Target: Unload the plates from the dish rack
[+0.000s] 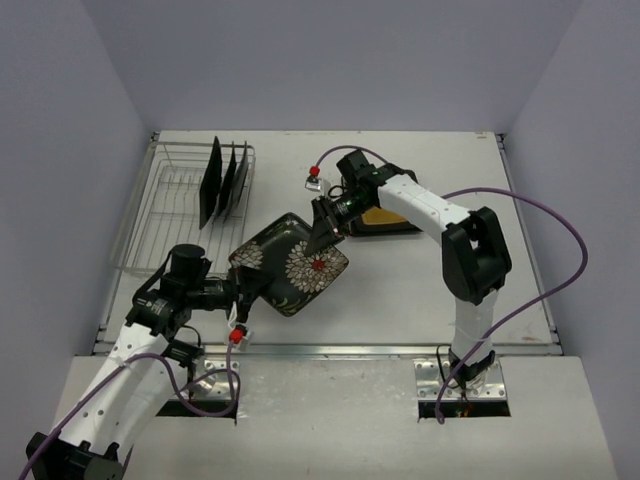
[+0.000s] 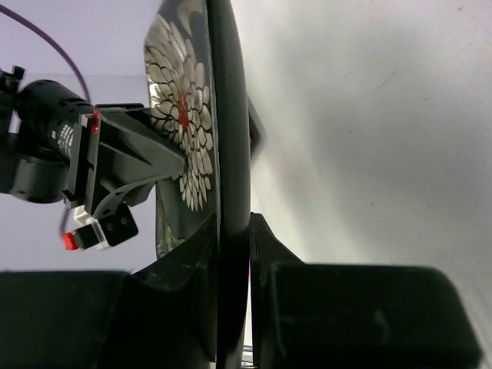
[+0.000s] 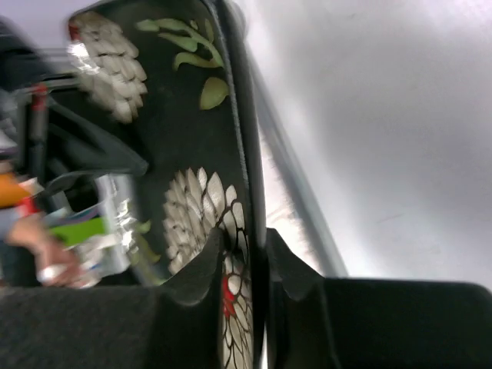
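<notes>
White table (image 1: pixel 400 290) — floral plate (image 1: pixel 288 266) pinched at opposite rims by left gripper (image 1: pixel 245 286) and right gripper (image 1: pixel 322 238), both clamped.

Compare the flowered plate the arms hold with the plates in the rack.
The black square flowered plate lies face up, clamped by left tool and right tool; the dark plates stand on edge in the silver wire rack. Its pattern shows; theirs is hidden. All are dark.

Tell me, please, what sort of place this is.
Likely a robotics test cell, not a kitchen: plain pale walls box in a table with two robot arms bolted at its edge and a dish rack.
</notes>
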Robot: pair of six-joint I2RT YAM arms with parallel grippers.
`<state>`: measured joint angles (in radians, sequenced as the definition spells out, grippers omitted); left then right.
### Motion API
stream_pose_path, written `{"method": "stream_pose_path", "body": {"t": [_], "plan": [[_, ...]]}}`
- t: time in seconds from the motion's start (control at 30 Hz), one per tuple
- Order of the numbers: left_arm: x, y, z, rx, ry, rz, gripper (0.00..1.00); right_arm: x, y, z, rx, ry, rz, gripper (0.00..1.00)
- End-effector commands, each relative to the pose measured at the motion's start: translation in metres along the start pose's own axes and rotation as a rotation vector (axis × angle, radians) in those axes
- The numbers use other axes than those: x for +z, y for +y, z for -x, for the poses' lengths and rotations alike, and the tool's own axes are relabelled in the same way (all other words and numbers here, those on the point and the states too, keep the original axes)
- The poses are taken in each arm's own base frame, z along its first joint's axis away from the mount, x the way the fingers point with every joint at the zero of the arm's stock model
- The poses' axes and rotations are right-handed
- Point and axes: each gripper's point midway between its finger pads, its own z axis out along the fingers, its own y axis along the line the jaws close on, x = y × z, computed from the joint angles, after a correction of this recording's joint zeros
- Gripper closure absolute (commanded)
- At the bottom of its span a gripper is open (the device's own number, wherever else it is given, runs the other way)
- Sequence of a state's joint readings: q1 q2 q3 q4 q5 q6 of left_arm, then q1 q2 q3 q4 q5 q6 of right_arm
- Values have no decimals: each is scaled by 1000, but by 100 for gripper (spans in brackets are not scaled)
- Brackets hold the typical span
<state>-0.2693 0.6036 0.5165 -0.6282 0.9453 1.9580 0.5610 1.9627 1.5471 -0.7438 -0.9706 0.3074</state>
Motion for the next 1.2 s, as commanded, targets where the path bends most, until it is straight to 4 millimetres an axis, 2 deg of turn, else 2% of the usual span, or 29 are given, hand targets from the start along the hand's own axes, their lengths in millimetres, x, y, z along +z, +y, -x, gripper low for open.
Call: {"method": "stream_pose_path", "body": {"t": [0.0, 0.13, 0.17, 0.23, 0.27, 0.37, 0.4, 0.5, 0.53, 0.6, 0.77, 0.83, 0.97, 1.07, 1.17], "plan": [[-11, 77, 34, 945, -6, 161, 78, -20, 20, 13, -81, -67, 33, 99], [-16, 85, 31, 908, 34, 174, 15, -59, 16, 26, -59, -160, 35, 100], [-18, 89, 27, 878, 62, 182, 1, -79, 5, 32, -27, -205, 21, 100], [-24, 96, 23, 847, 107, 202, 0, -104, -6, 37, -2, -258, 13, 100], [-27, 99, 19, 779, 122, 215, 0, -129, -22, 42, 25, -316, -14, 100], [-42, 120, 12, 722, 213, 274, 0, -170, -48, 47, 49, -412, -85, 100], [-49, 128, 8, 671, 249, 302, 0, -192, -64, 49, 72, -462, -116, 100], [-64, 140, -1, 524, 317, 362, 0, -243, -109, 52, 142, -569, -201, 100], [-68, 143, -3, 481, 330, 382, 0, -256, -122, 51, 163, -595, -233, 100], [-76, 145, -6, 395, 356, 415, 0, -269, -138, 52, 185, -620, -250, 100], [-97, 140, -18, 230, 465, 475, 0, -282, -172, 62, 211, -636, -276, 100], [-103, 138, -20, 158, 486, 494, 0, -279, -186, 64, 233, -627, -265, 100], [-118, 140, -27, -45, 526, 551, 0, -273, -201, 71, 253, -629, -223, 100], [-132, 147, -43, -190, 606, 599, 0, -270, -210, 74, 257, -631, -201, 100], [-142, 156, -44, -289, 620, 648, 0, -268, -218, 77, 264, -624, -179, 100]]}}
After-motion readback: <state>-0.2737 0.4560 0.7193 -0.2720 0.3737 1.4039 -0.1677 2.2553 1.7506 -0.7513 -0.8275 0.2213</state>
